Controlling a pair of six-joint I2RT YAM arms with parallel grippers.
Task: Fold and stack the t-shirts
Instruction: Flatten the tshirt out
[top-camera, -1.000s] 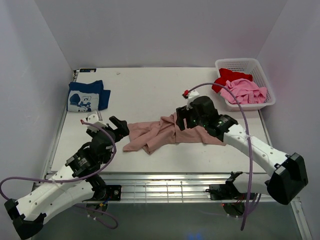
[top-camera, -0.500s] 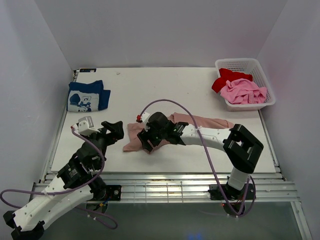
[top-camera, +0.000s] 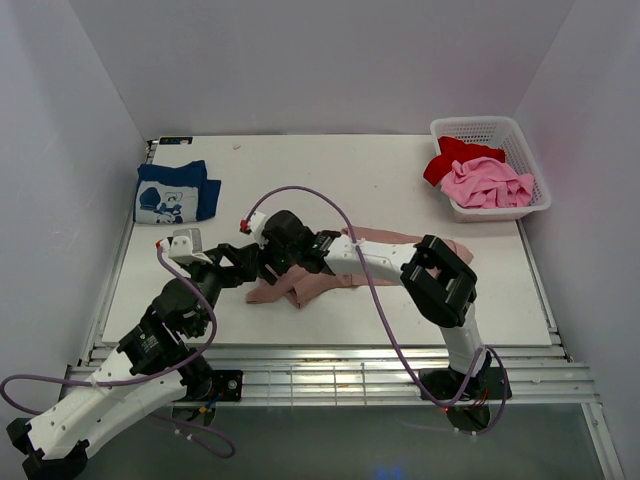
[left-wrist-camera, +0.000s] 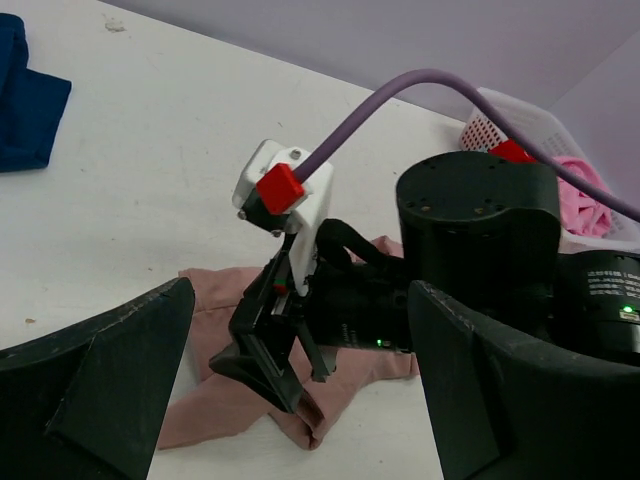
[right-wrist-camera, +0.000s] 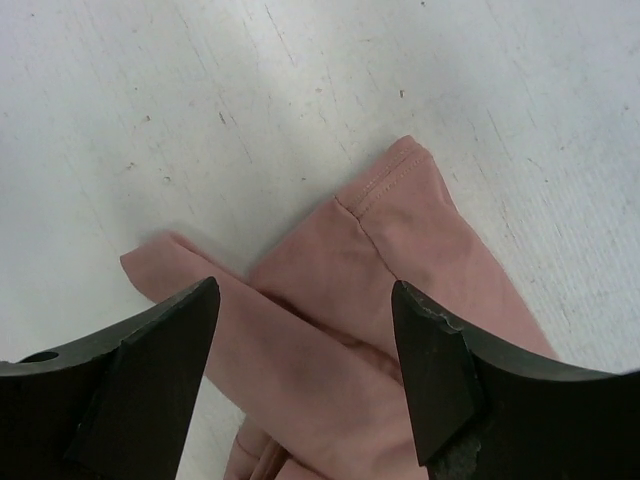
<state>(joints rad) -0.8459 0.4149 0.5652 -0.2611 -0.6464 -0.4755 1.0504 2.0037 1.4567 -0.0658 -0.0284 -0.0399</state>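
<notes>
Right wrist view, right gripper: jaws spread wide with nothing between them, pointing down over a sleeve of the pink-tan t-shirt; whether the tips touch the cloth cannot be told.
Right arm pose: elbow folded sharply, forearm running low over the shirt and away from the basket, wrist turned down at the shirt's far end from the basket; a purple cable arcs above it.
Left gripper: jaws wide apart and empty, facing the right gripper just beyond the shirt's end that lies farthest from the basket.
Left arm pose: stretched up from its base towards that same end, wrist raised off the table.
Pink-tan t-shirt, look: dusty pink, crumpled into a long band with overlapping folds; a hemmed sleeve with visible stitching lies flat; no print is showing.
Pink-tan t-shirt, place: on the table, left of the basket and nearer the arm bases.
Navy t-shirt: folded, white print up, across the table from the basket, well apart from it.
Red t-shirt: bunched inside the basket, spilling over its left rim.
Bright pink t-shirt: heaped inside the basket, touching the red one.
</notes>
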